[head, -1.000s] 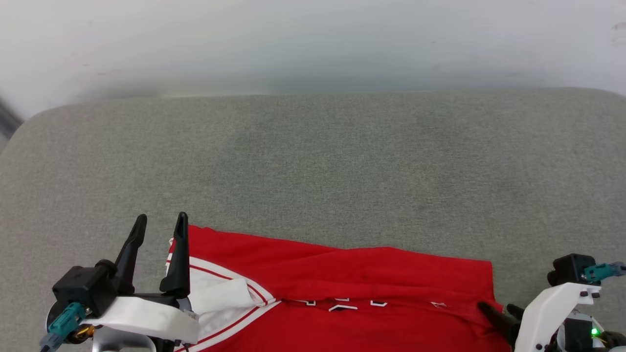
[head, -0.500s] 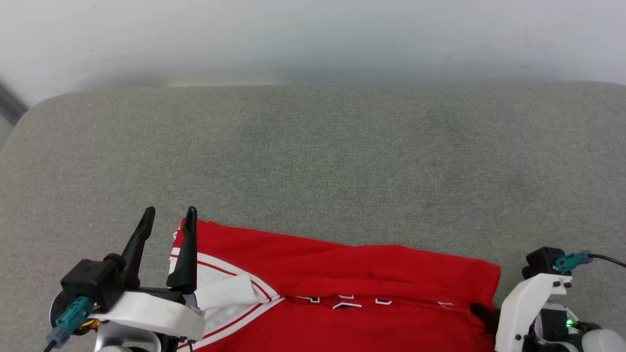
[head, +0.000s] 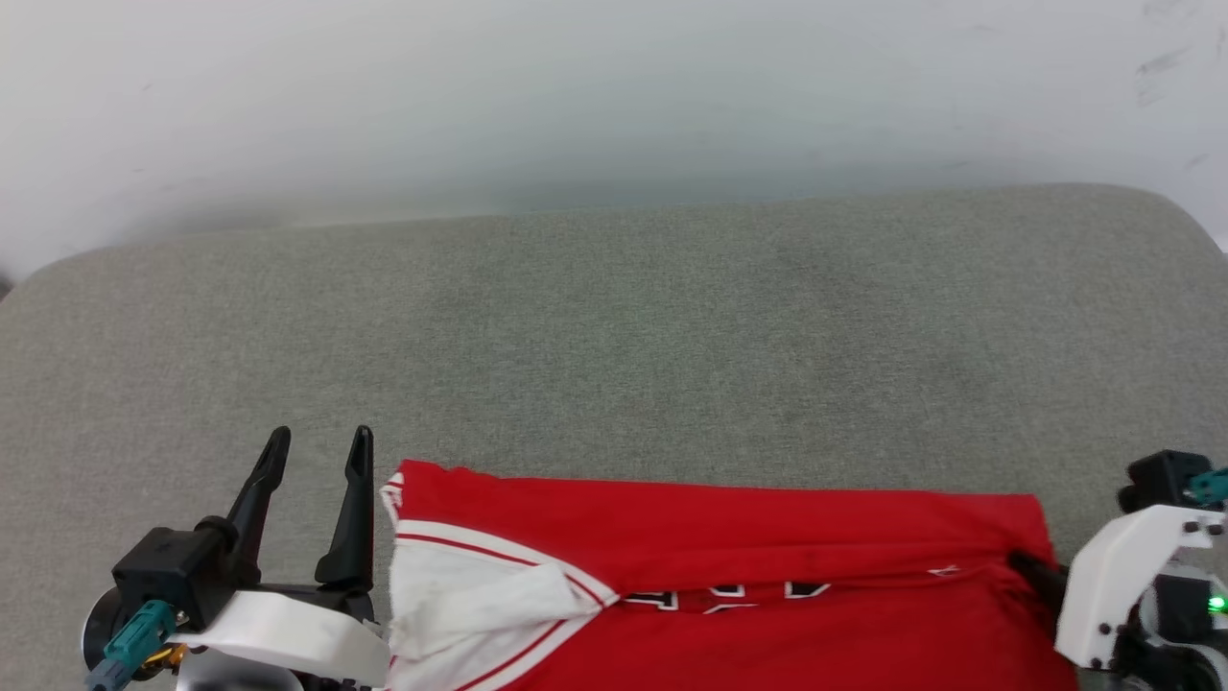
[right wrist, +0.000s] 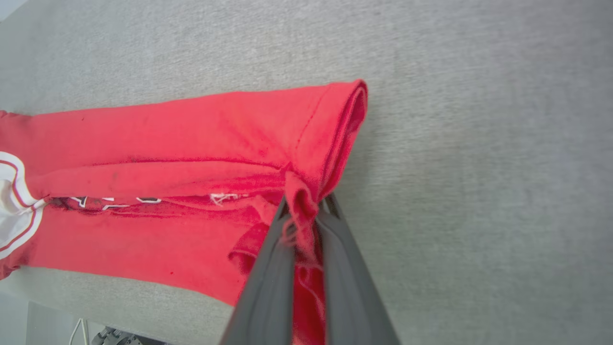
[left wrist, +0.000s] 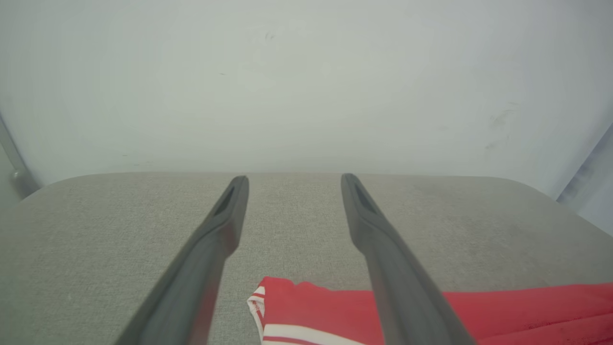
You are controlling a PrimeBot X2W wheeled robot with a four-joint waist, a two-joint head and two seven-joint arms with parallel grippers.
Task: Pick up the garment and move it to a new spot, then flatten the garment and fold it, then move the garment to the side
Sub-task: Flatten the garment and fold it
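The garment (head: pixel 729 576), a red jersey with a white striped-trim sleeve at its left end, lies folded lengthwise along the near edge of the grey cushion (head: pixel 614 326). Black white-edged letters peek from under the fold. My right gripper (head: pixel 1031 568) is shut on the garment's right hem; in the right wrist view its fingers (right wrist: pixel 268 268) pinch a bunch of red cloth (right wrist: pixel 301 201). My left gripper (head: pixel 317 451) stands open just left of the sleeve corner, apart from it. In the left wrist view the garment's corner (left wrist: pixel 297 306) lies below and between the left gripper's (left wrist: pixel 292 179) fingers.
A pale wall (head: pixel 614 96) rises behind the cushion. The cushion's wide grey surface stretches beyond the garment toward the wall. Its near edge drops off under the garment's lower side (right wrist: pixel 96 297).
My right gripper has closed on the garment's right hem, and the garment has been drawn out straighter and to the right. The head camera has shifted. The left gripper stays open.
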